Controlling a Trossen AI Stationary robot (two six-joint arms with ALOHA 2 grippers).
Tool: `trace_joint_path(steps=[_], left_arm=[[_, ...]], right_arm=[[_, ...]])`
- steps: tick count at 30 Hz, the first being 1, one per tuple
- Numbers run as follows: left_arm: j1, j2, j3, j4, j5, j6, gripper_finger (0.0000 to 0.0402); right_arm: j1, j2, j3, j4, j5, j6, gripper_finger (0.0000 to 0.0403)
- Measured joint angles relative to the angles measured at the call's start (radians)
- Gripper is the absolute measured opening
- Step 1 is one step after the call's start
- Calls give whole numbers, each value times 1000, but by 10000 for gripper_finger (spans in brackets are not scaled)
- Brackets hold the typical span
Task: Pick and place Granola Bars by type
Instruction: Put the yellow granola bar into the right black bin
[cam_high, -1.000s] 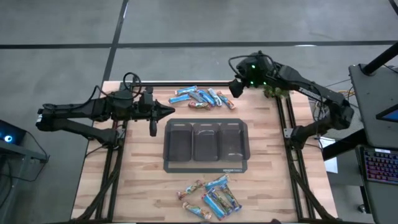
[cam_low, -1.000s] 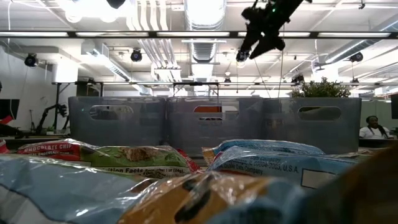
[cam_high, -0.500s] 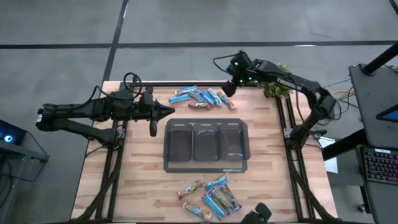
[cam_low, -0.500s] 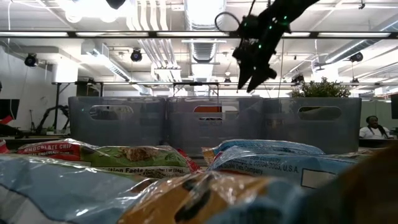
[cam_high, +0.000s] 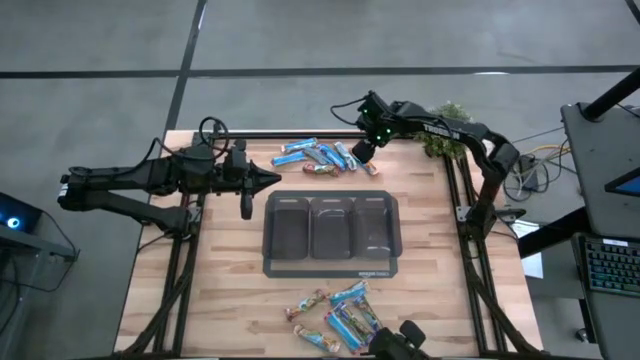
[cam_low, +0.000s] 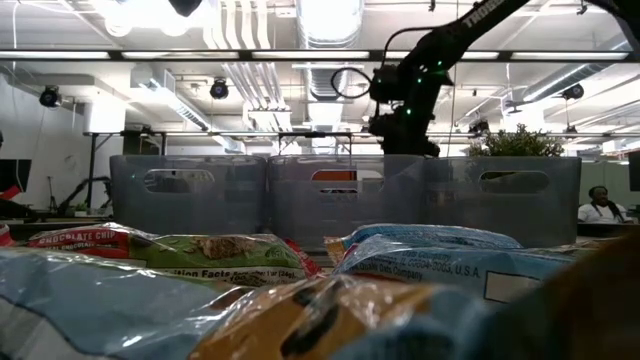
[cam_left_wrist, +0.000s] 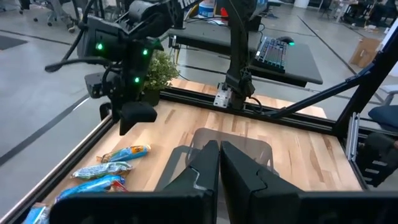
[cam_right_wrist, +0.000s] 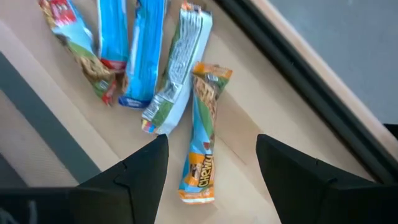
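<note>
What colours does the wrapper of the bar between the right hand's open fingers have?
Light blue with orange-brown ends, on the granola bar below the right hand; the right wrist view shows it best.

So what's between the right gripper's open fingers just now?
In the right wrist view, the right gripper straddles one orange-and-blue bar lying on bare table; its fingers aren't touching it. The other bars lie off to one side.

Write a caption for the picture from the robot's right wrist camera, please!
The open right gripper hovers over an orange-ended granola bar lying beside more wrapped bars on the wooden table.
</note>
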Motion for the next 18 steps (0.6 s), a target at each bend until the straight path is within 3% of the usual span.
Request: trace_joint_path(steps=[18], left_arm=[[0,0,0,-2,0,-46,0]], right_arm=[[0,126,0,-13,-24,-31,233]])
